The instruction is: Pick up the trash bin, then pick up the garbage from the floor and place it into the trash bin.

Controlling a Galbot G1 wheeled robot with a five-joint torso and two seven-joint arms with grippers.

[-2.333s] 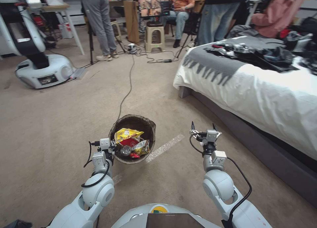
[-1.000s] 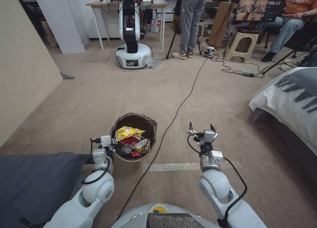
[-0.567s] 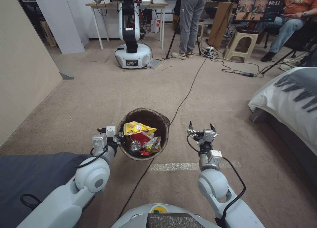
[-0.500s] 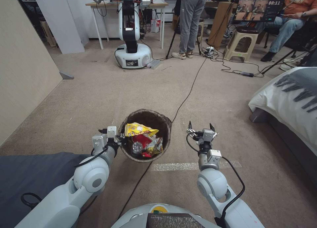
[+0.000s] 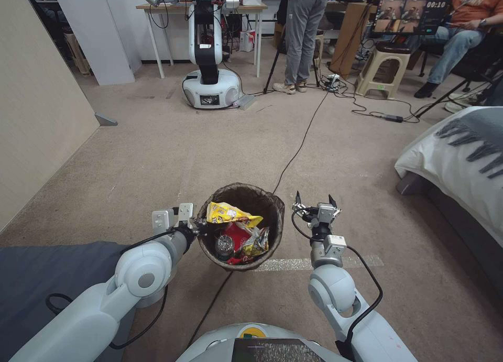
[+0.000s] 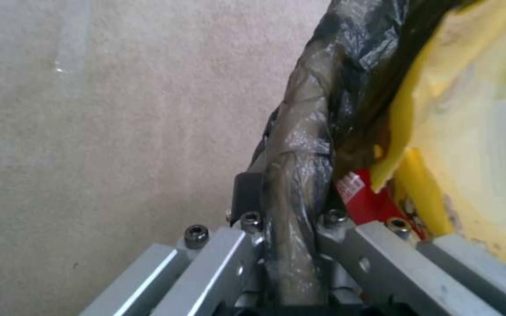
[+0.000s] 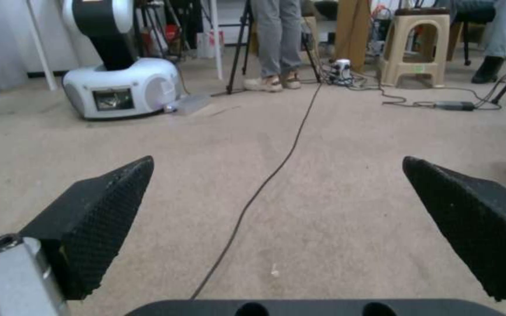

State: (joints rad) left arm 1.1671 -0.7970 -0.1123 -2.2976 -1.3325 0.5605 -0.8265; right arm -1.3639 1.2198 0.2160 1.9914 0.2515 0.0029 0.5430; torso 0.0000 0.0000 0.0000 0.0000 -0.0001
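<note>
The left pincer [image 5: 201, 229] was clamped on the left rim of the trash bin [image 5: 272, 207], its fingers [image 6: 247, 199] pinching the dark liner and carrying the bin above the carpet [image 5: 157, 157], near the robot. Yellow and red garbage [image 5: 236, 231] lay inside the bin. The right pincer [image 5: 313, 204] hovered just right of the bin, spread wide and holding nothing, its black pads [image 7: 98, 219] well apart over a cable [image 5: 298, 147]
</note>
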